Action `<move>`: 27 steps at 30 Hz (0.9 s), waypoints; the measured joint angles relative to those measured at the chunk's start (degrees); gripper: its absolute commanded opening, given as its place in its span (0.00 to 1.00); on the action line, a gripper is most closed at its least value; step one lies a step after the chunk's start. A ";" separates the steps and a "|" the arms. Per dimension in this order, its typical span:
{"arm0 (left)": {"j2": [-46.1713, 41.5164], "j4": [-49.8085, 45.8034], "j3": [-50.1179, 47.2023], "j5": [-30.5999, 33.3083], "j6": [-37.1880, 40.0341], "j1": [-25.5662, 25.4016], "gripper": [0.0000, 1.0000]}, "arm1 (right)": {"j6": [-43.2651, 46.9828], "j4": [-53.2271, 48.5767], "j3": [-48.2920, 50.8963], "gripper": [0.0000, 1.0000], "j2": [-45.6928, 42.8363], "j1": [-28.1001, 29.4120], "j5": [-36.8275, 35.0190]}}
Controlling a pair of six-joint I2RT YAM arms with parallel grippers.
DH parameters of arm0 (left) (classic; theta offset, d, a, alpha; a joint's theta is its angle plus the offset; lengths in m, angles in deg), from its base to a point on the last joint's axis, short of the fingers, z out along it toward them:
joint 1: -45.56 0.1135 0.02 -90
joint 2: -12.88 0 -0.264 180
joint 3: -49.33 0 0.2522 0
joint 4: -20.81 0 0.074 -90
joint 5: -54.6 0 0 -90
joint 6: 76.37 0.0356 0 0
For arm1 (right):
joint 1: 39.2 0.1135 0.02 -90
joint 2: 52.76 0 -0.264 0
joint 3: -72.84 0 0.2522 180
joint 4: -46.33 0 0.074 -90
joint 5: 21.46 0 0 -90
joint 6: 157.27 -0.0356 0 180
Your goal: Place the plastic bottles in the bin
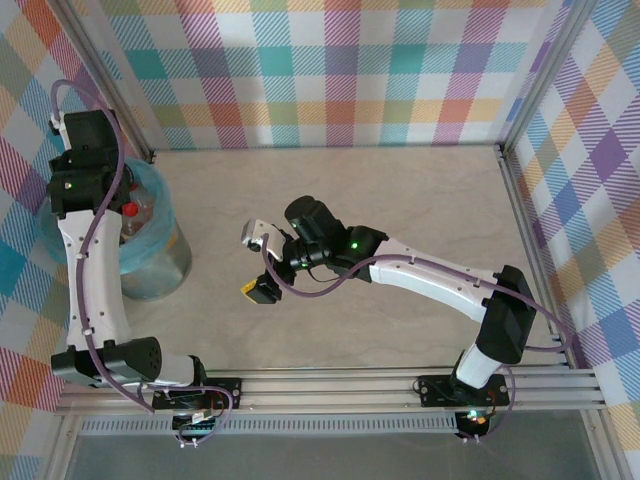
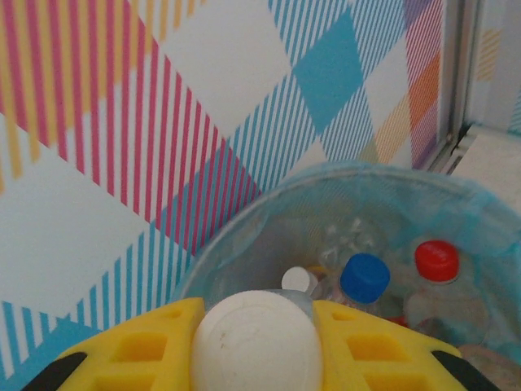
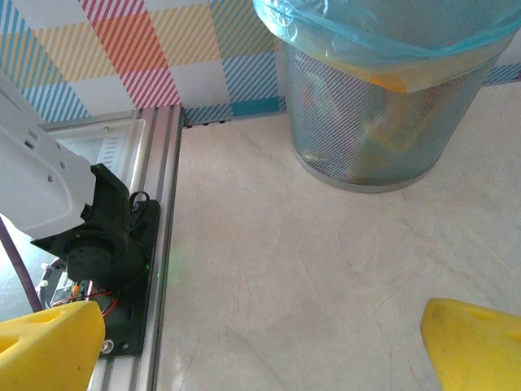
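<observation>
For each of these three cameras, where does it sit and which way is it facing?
Top external: above and behind the robot, looking down on the table; left arm and right arm show.
Left wrist: above the bin, facing into it; left fingers clamp a white-ended bottle.
Right wrist: low over the table, facing the bin; spread right fingers and the left arm's base show.
Shared: all three see the bin.
</observation>
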 measured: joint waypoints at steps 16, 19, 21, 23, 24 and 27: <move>5.14 1.44 -4.44 -4.09 -0.09 2.75 0.00 | 0.04 -3.13 -1.22 1.00 1.97 0.07 -0.22; 4.81 3.74 -6.27 -4.04 -0.11 2.75 0.00 | 0.07 -3.39 -1.75 1.00 2.47 0.04 -0.22; 4.72 5.29 -7.74 -4.17 -0.11 2.75 0.00 | 0.04 -3.43 -1.99 1.00 2.86 0.04 -0.22; 4.72 6.86 -9.14 -4.15 -0.13 2.75 0.00 | 0.07 -3.52 -2.01 0.99 3.13 0.04 -0.22; 4.70 7.87 -9.97 -4.04 -0.13 2.75 0.00 | 0.04 -3.63 -2.01 1.00 3.23 0.07 -0.22; 4.66 9.73 -11.43 -3.89 -0.11 2.75 0.00 | 0.07 -4.24 -2.05 1.00 3.48 0.04 -0.24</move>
